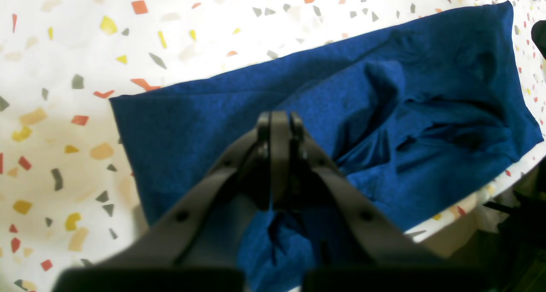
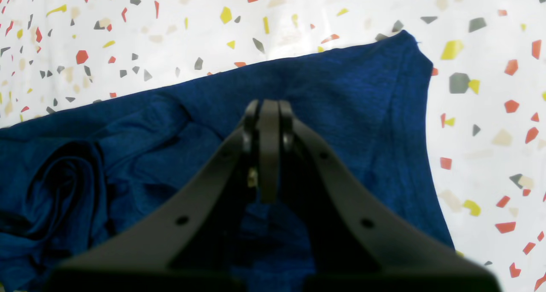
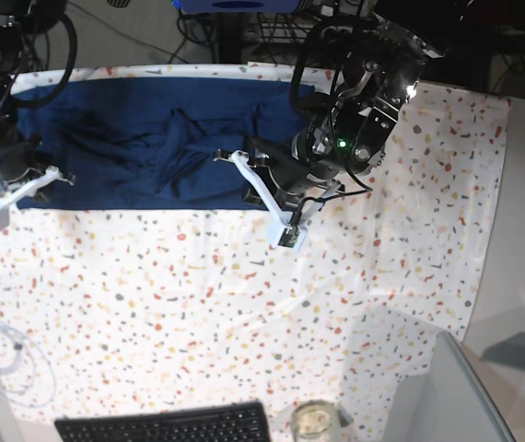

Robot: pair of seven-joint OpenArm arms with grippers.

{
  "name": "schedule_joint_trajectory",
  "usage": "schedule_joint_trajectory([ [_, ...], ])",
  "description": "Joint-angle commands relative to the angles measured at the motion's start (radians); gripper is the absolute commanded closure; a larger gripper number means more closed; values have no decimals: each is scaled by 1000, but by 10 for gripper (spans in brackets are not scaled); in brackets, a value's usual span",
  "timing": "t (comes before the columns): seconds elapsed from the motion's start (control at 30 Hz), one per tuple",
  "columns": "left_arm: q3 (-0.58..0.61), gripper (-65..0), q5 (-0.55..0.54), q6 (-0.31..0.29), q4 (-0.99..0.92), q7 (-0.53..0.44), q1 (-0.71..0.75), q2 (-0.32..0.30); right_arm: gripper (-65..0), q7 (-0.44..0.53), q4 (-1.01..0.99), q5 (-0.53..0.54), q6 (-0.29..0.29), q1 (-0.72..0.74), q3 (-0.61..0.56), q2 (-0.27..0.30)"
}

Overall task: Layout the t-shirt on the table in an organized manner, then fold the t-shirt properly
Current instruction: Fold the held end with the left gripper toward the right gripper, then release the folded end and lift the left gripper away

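Item: t-shirt (image 3: 152,147), navy, a long band across the table (image 3: 336,304)'s far edge, middle bunched.
Left gripper (image 1: 279,127): jaws closed, cloth loose beneath them.
Right gripper (image 2: 268,112): likewise closed above fabric.
Step, judged: fold under way; next, open the right gripper.
Only the base view shows the keyboard (image 3: 166,425).
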Motion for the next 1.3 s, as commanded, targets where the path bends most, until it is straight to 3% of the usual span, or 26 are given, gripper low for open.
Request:
schedule_joint_trajectory([
  [0.0, 0, 0, -13, -2, -3, -14, -9, 4, -6, 20, 17, 9, 6, 10, 5, 14],
  [0.23, 181, 0, -19, -4, -86, -14, -43, -21, -6, 20, 17, 9, 6, 11, 5, 14],
  [0.4, 236, 0, -19, -8, -81, -12, -43, -21, -6, 20, 17, 9, 6, 7, 5, 14],
  [0.57, 307, 0, -19, -137, -81, -12, -44, -21, -6, 20, 17, 9, 6, 5, 5, 14],
  [0.7, 285, 0, -19, -145, -21, -14, -35, -39, -6, 20, 21, 9, 6, 3, -1, 14],
  [0.77, 227, 0, -19, -145, 46, -14, -7, -70, -8, 17, 40, 9, 17, 0, -6, 14],
  [0.93, -127, 0, -13, -145, 149, -19, 163, -120, -15, -80, 181, 9, 227, -18, -67, 5],
  [1.03, -376, 0, -10, -165, 143, -22, 252, -123, -21, -160, 213, 12, 255, -7, -125, -24],
  [1.13, -632, 0, -10, -267, 135, -22, 318, -122, -122, -216, 195, 12, 258, 22, -187, -76],
  [1.27, -964, 0, -16, -487, 134, -22, 369, -105, -293, -219, 132, 12, 258, 54, -250, -110],
])
